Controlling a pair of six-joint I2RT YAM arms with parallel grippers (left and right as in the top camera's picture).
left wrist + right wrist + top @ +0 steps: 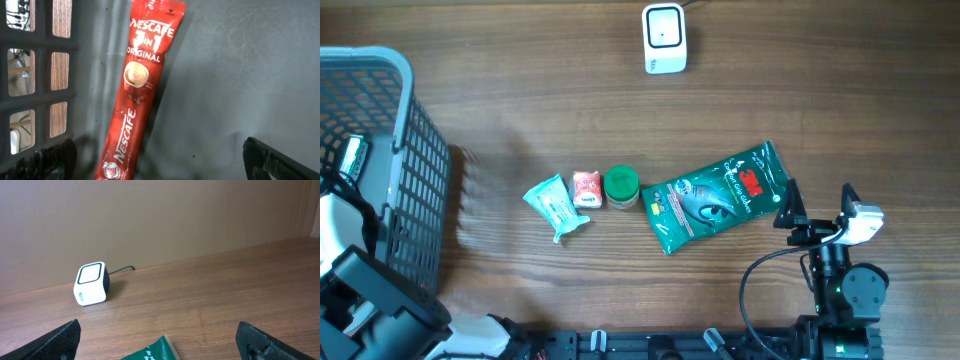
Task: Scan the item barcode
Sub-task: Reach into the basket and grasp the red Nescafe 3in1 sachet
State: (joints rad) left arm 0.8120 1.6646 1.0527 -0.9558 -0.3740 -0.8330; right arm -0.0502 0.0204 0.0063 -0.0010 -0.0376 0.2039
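The white barcode scanner (664, 38) stands at the table's far edge and shows small in the right wrist view (91, 284). A green 3M pouch (718, 196) lies flat at centre right. My right gripper (817, 215) is open just right of it, with the pouch's corner (152, 354) low between the fingers (160, 345). My left gripper (162, 162) is open inside the grey basket (380, 150), hovering over a red Nescafe coffee stick (137, 95) on the basket floor without touching it.
In a row left of the pouch sit a green-lidded jar (621, 186), a small red and white packet (585, 188) and a pale teal packet (556, 206). The left arm (360, 280) fills the lower left corner beside the basket.
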